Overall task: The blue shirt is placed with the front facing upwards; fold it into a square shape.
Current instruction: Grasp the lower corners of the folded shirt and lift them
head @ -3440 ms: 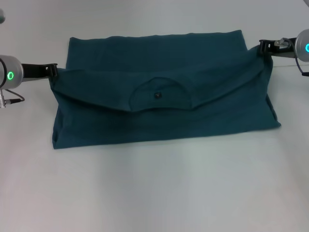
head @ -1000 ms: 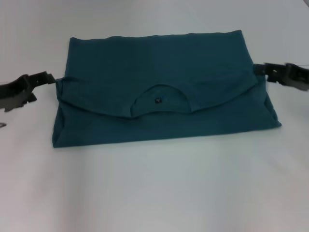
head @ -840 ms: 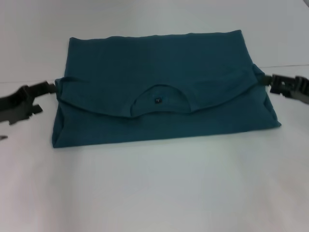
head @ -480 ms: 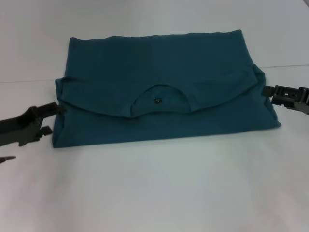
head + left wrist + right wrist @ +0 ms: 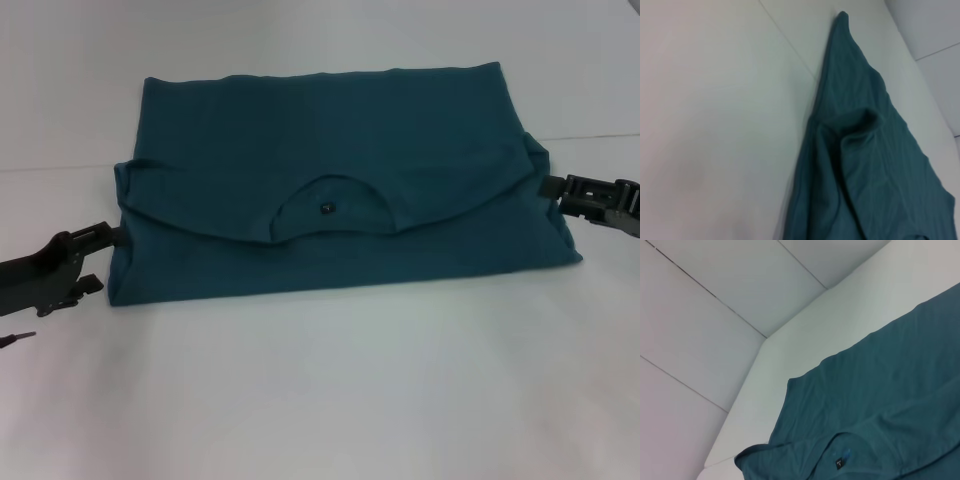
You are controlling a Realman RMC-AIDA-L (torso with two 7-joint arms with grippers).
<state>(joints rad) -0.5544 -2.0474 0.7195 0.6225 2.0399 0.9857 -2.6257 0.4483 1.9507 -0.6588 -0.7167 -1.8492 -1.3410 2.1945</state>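
The large dark teal-blue cotton short-sleeved shirt (image 5: 340,190) lies on the plain white desk (image 5: 330,400), doubled into a wide band with its round neckline and small dark tag (image 5: 326,208) showing at the middle of the upper flap.

Compared with a few seconds ago, both arms have let the flap go and moved toward the near side of the desk, the left one also sinking lower. The left pincer (image 5: 95,260) now sits low at the shirt's near left corner, its black fingers parted and holding nothing, just beside the cloth. The right pincer (image 5: 552,187) stands at the shirt's right edge, touching or almost touching it; whether its fingers are spread cannot be told.

This suggests the lengthwise fold is laid and the crosswise folds toward a square remain.

Count: one shirt, one tag, two pincers, one desk.
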